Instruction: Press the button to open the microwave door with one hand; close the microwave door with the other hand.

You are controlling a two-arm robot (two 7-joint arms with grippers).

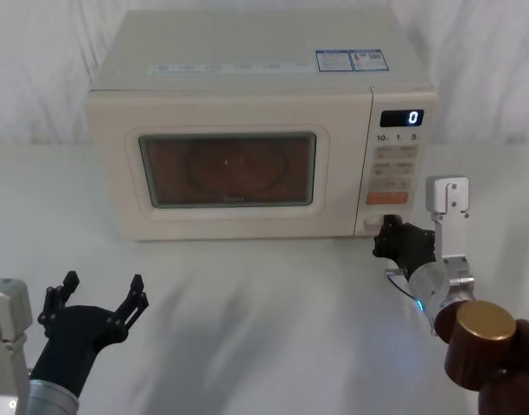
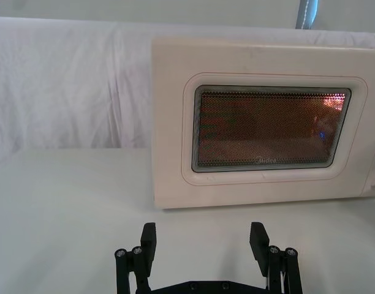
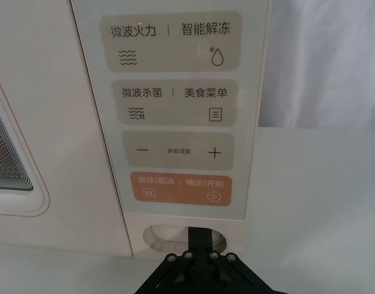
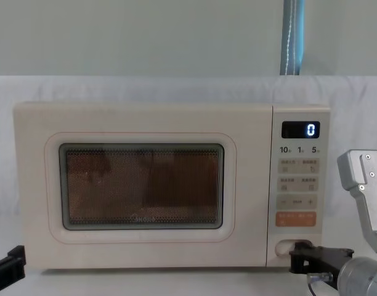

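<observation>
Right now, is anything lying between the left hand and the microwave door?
Nothing: the head view shows bare white table between the open left hand and the shut microwave door.

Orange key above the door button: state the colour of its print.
White print on the orange key, best in the right wrist view.

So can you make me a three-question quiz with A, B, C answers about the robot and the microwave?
1. Where is the right gripper?
A. On top of the microwave
B. At the button under the keypad
C. Inside the oven

2. What colour is the key just above the button?
A. Orange
B. Blue
C. Green

3. How is the microwave door?
A. Wide open
B. Taken off
C. Closed

Answers: B, the right wrist view shows its tip on the button; A, that key is orange; C, the door sits flush with the front. The left gripper waits low in front, jaws open.
</observation>
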